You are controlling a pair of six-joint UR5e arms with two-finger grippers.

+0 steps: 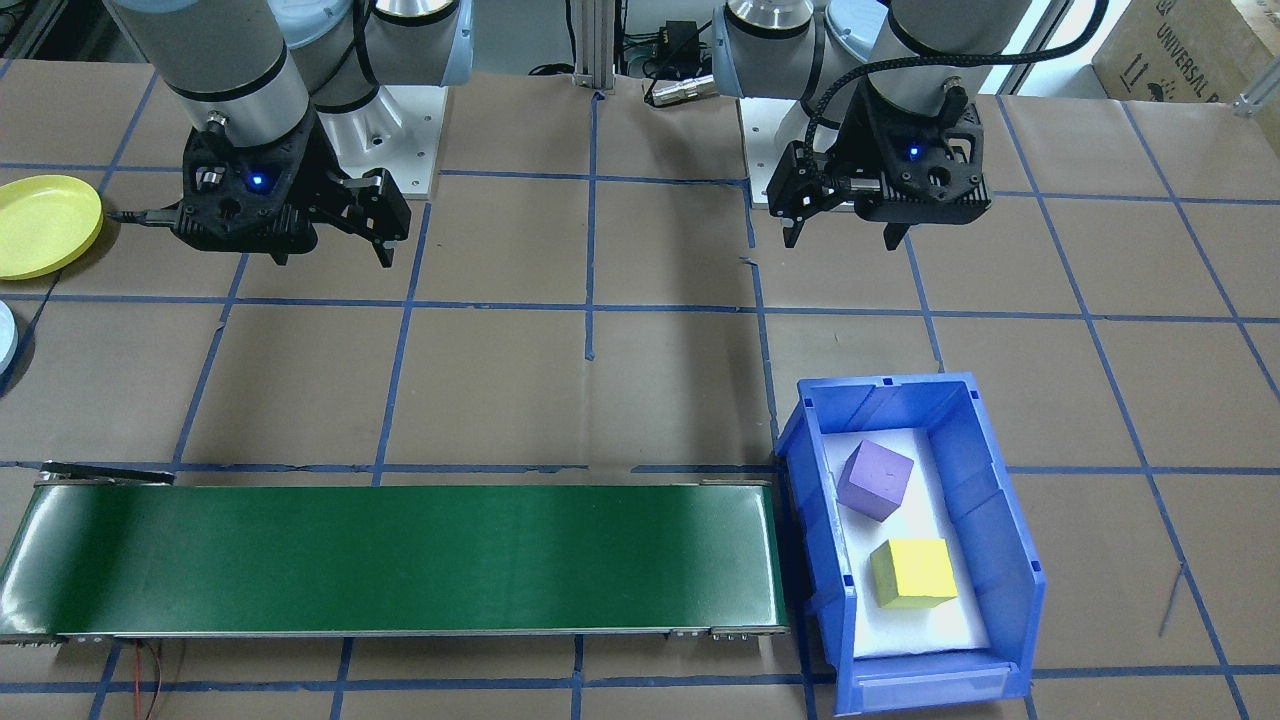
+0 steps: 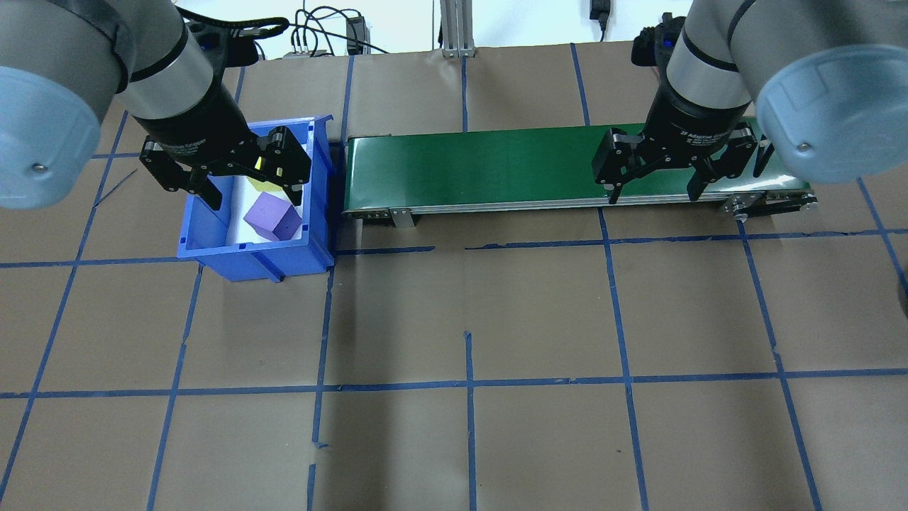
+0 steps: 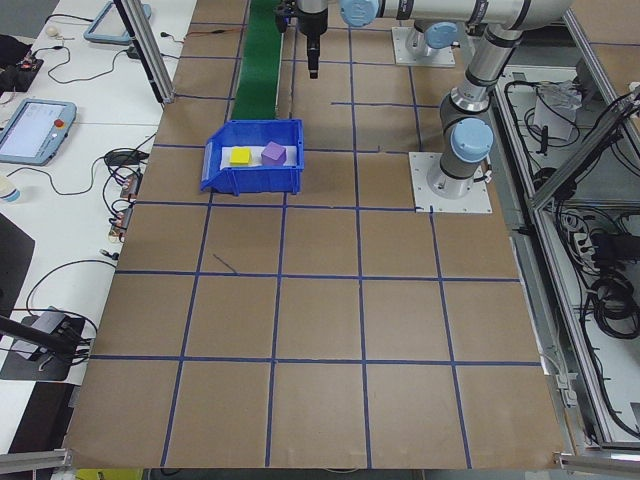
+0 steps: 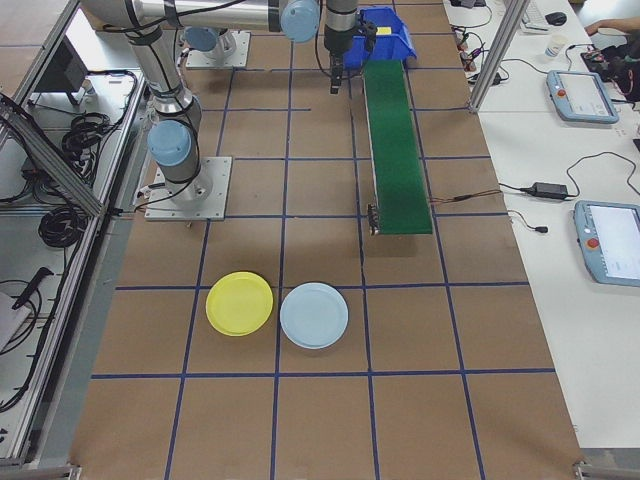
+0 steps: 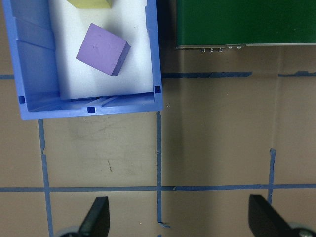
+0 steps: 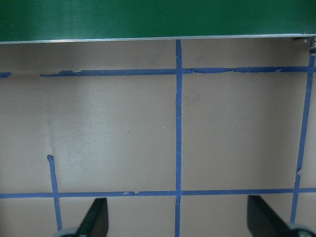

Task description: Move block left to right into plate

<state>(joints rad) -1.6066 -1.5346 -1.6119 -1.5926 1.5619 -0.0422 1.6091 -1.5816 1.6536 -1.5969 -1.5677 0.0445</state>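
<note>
A brown paper-covered table (image 1: 640, 380), ruled into squares by blue tape, carries a green conveyor belt (image 1: 400, 560) along its far side from the robot, with cables and tablets on benches beyond. At the belt's left end, on the robot's left, a blue bin (image 1: 910, 540) holds two blocks on a white liner: a purple block (image 1: 876, 480) nearer the robot and a yellow block (image 1: 912, 572) behind it. The yellow plate (image 4: 240, 303) lies far to the robot's right, past the belt's other end, just beside a pale blue plate (image 4: 314, 315).

The left gripper (image 2: 234, 188) hangs short of the bin's near edge with its fingers spread wide and nothing between them; in its wrist view the purple block sits ahead and slightly left of the fingertips. The right gripper (image 2: 656, 186) is likewise open and empty, hovering by the belt's right stretch.

The left arm is plainly the nearer one to the blocks. The purple block sits rotated against the bin walls, so the jaws would probably need turning to meet its flat faces.
</note>
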